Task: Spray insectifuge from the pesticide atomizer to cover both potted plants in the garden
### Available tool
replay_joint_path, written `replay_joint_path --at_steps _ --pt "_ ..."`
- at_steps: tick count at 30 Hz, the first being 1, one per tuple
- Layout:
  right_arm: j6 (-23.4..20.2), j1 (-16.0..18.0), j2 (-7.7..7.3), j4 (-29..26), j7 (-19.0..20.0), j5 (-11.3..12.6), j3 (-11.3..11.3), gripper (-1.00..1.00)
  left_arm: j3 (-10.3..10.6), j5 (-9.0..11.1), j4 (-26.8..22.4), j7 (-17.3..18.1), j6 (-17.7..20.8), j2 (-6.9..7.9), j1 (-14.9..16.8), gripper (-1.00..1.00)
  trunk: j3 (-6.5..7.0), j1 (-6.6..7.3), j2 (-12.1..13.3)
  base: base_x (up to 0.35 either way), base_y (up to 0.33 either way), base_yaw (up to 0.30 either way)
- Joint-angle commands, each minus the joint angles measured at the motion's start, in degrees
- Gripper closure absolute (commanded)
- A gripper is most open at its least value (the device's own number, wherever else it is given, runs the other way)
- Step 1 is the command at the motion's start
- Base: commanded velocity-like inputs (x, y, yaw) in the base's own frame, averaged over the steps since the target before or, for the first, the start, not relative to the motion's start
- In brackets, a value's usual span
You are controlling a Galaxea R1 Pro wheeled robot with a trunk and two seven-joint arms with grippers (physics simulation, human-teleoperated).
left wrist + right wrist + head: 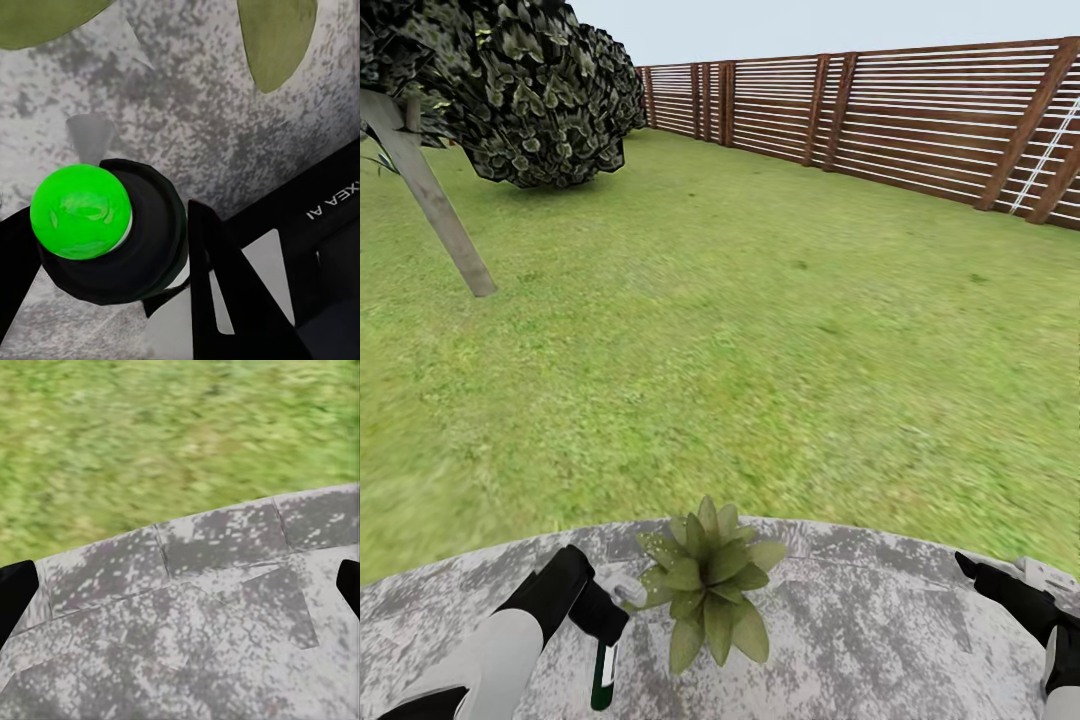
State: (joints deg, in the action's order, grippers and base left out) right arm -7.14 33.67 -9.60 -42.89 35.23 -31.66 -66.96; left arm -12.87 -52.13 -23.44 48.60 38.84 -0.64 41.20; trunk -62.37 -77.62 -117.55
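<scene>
Our left gripper (603, 640) clasps the pesticide atomizer (603, 678); potted plant (707, 580) at its two o'clock; right gripper (180, 592) spread over the patio (195, 652).

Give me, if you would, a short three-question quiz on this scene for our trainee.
1. True or false: the potted plant stands on the lawn.
2. The left claw holds: A) the pesticide atomizer; B) a torn leaf; C) nothing.
3. Fill in: the right claw is ___ (open or shut).

Key: 1 false, it stands on the stone patio; 2 A; 3 open.
</scene>
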Motion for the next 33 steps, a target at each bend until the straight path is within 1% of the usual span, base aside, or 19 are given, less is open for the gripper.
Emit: replay_joint_path --at_steps 1,5,10,13,16,26,29,33 --pt "-0.2 0.1 0.02 -0.1 0.5 -0.3 -0.3 -1.00 -0.4 -0.5 -0.3 0.4 0.4 -0.07 0.0 1.00 -0.04 0.01 0.0 -0.004 -0.011 0.000" --pt "-0.2 0.1 0.04 -0.1 0.5 -0.3 -0.3 -1.00 -0.4 -0.4 -0.9 0.4 0.4 -0.14 0.0 1.00 -0.04 0.01 0.0 0.000 -0.001 0.039" --pt "-0.2 0.1 0.08 -0.1 0.5 -0.3 -0.3 -1.00 -0.4 -0.4 -1.0 0.4 0.4 -0.15 0.0 1.00 -0.04 0.01 0.0 0.000 -0.006 0.210" --pt "-0.2 0.1 0.03 -0.1 0.5 -0.3 -0.3 -1.00 -0.4 -0.4 -1.0 0.4 0.4 -0.15 0.0 1.00 -0.04 0.01 0.0 0.000 -0.191 0.223" --pt "-0.2 0.1 0.04 -0.1 0.5 -0.3 -0.3 -1.00 -0.4 -0.4 -1.0 0.4 0.4 -0.16 0.0 1.00 -0.04 0.01 0.0 0.000 -0.275 0.086" --pt "-0.2 0.1 0.06 -0.1 0.5 -0.3 -0.3 -1.00 -0.4 -0.5 -1.0 0.4 0.4 -0.11 0.0 1.00 -0.04 0.01 0.0 0.000 -0.011 0.012" --pt "-0.2 0.1 0.04 -0.1 0.5 -0.3 -0.3 -1.00 -0.4 -0.5 -1.0 0.4 0.5 -0.10 0.0 1.00 -0.04 0.01 0.0 -0.006 -0.042 0.136" --pt "-0.2 0.1 0.03 -0.1 0.5 -0.3 -0.3 -1.00 -0.3 -0.5 -1.0 0.4 0.6 -0.05 0.0 1.00 -0.04 0.01 0.0 -0.104 -0.212 0.187"
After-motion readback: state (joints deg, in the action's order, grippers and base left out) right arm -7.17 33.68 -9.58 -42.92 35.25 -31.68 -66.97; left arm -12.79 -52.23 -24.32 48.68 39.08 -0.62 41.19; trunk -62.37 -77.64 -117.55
